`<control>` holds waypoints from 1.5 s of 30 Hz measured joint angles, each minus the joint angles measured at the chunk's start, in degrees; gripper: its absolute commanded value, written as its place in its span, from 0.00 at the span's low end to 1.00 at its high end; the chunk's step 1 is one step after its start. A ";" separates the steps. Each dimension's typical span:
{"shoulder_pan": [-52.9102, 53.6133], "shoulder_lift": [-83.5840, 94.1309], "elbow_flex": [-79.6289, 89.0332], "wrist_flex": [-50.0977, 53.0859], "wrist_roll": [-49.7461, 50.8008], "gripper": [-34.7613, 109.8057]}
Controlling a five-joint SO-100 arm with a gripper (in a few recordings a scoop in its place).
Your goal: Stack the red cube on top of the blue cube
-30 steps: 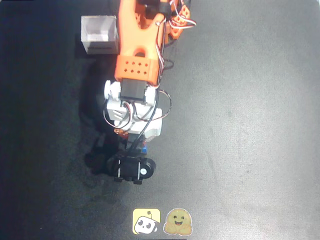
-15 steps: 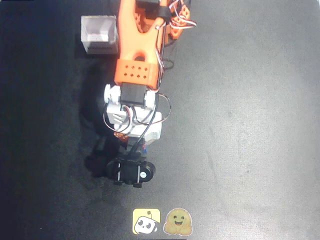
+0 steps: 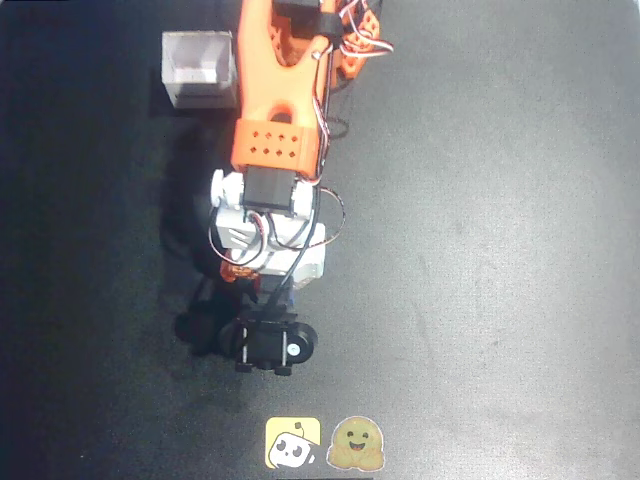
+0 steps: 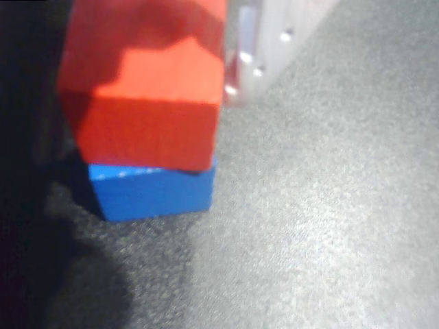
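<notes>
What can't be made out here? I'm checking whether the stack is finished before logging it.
- Fingers' state: in the wrist view only one pale finger shows beside the red cube; the other is lost in dark blur at left.
- Cubes in the overhead view: the arm covers them.
- Contact: the red cube sits over the blue cube, but blur hides whether it rests fully.
- Red cube's top: cut by the wrist view's upper edge.

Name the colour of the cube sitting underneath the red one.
Bright blue. The blue cube shows best in the wrist view, directly beneath the red cube.

Arm [image 3: 272, 150] slightly farther down-frame — wrist camera [image 3: 272, 343] too
</notes>
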 measured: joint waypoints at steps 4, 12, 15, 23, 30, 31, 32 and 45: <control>0.00 0.09 -1.41 0.00 -1.41 0.33; 0.00 9.40 -6.94 8.88 -3.25 0.24; 0.00 16.87 -2.20 9.93 -3.25 0.24; -0.09 53.96 36.47 -0.26 -3.08 0.24; -1.58 85.43 60.29 -0.79 -2.90 0.24; -1.85 90.62 63.54 -0.35 -1.93 0.24; -2.81 95.89 66.71 0.35 -0.53 0.24; -5.45 103.54 80.24 -3.43 6.33 0.24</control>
